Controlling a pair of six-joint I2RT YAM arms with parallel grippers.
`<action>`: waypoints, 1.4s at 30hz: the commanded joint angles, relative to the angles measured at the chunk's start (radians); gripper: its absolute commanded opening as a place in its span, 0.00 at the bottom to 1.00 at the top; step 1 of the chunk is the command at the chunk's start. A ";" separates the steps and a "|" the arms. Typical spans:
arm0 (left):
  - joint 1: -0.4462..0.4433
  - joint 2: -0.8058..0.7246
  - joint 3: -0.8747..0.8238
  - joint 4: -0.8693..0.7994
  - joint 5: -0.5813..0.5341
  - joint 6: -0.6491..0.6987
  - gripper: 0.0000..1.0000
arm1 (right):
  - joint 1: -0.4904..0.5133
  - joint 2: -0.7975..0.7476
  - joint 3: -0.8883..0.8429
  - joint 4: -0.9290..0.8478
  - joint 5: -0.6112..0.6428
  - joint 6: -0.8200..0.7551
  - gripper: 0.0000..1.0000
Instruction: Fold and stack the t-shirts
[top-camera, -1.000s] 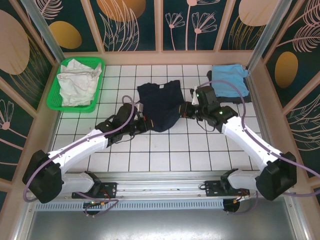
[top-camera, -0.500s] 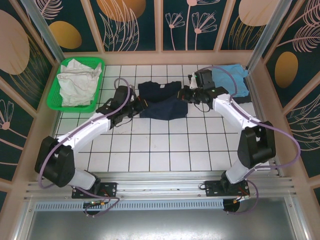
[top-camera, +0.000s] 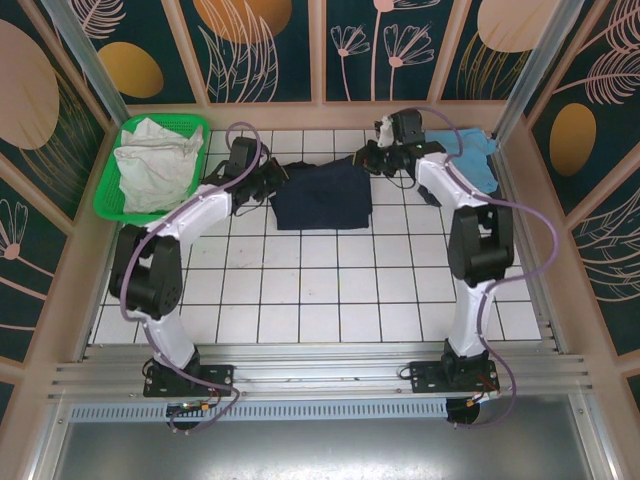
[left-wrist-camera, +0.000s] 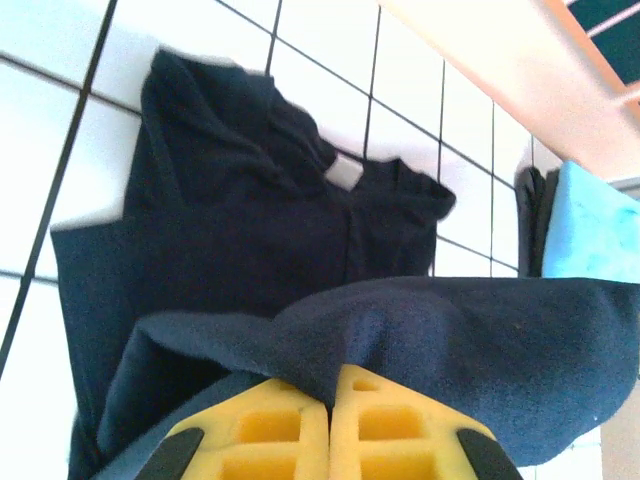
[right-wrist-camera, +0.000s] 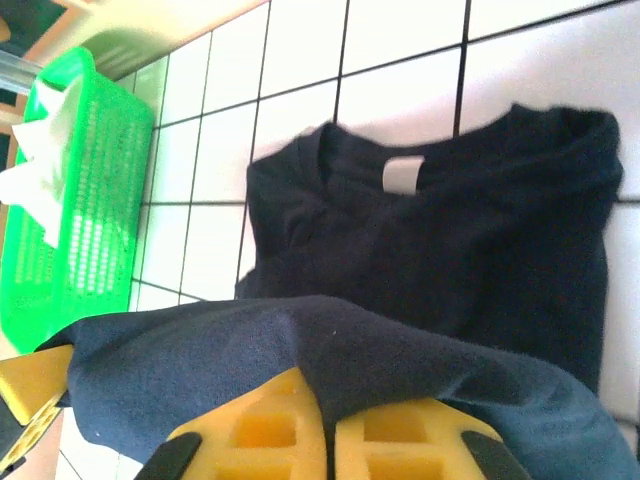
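Presently both pairs of jaws are pressing together on cloth. The left gripper (left-wrist-camera: 330, 400) is pinching a lifted edge of the large dark navy cotton t-shirt (left-wrist-camera: 250, 240), and the right gripper (right-wrist-camera: 325, 415) is pinching the same edge further along. In each wrist view the fabric is draping over the yellow fingertips.

Between the two grips the raised edge is hanging as a slack band above the shirt's collar end, where the pale neck label is showing. From above, the navy shirt is lying at the far middle of the white tiled table (top-camera: 320, 290), with one gripper at each of its far corners.

The light blue cotton t-shirt (top-camera: 465, 160) is resting at the far right, apart from the navy one. The crumpled white t-shirt (top-camera: 150, 165) is sitting in the green plastic mesh basket (top-camera: 110, 205) at the far left.

In judgement, the navy cloth is behaving as light, limp and unslippery material, sagging wherever unsupported. Holding it at the outer corners of the edge, with the band drawn taut between the arms, is looking advisable for a square fold.
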 joint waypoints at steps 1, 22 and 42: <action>0.045 0.134 0.125 -0.029 0.030 0.038 0.27 | -0.033 0.144 0.135 -0.041 -0.042 -0.023 0.14; 0.077 0.532 0.536 -0.192 0.123 0.283 0.52 | 0.124 0.270 0.238 -0.090 0.276 -0.184 0.95; 0.094 0.733 0.826 -0.171 0.346 0.259 0.52 | 0.351 -0.093 -0.467 -0.061 0.403 0.002 0.66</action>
